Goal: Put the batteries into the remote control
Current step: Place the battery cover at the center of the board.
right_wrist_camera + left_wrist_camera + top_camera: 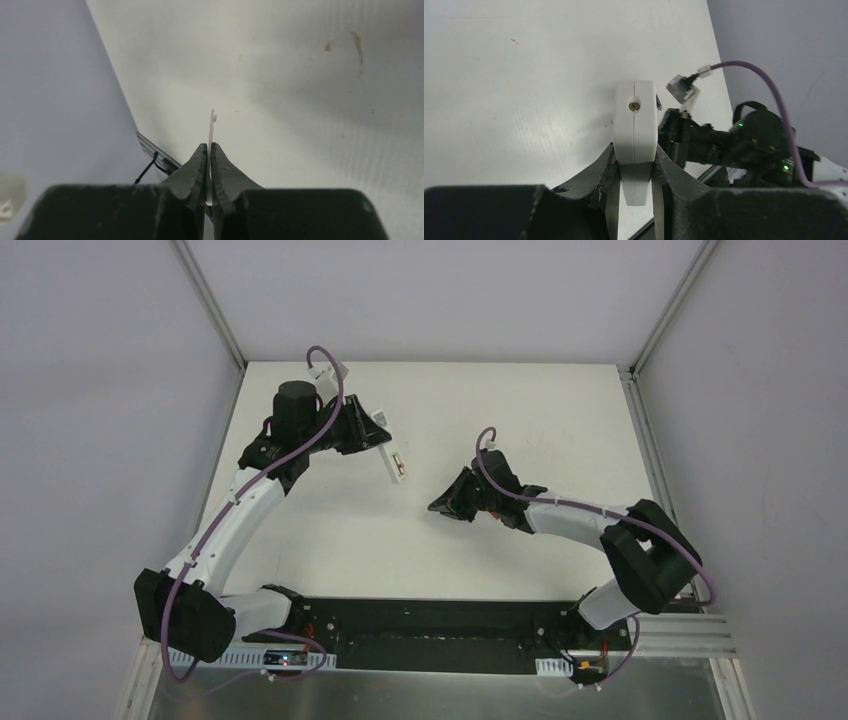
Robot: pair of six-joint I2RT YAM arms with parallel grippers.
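My left gripper (372,435) is shut on the white remote control (392,462) and holds it above the table, its free end towards the right arm. In the left wrist view the remote (635,125) shows edge-on between the fingers of the gripper (635,150), a small screw in its end. A red-orange battery (399,462) shows in the remote's open back. The dark battery is not visible. My right gripper (440,505) is shut on a thin white cover piece (212,125), seen edge-on in the right wrist view, where the gripper (208,146) pinches it.
The white table (520,420) is bounded by grey walls with metal rails at the left and right edges. The right arm (724,145) with its purple cable lies just beyond the remote in the left wrist view. A black base strip (430,625) runs along the near edge.
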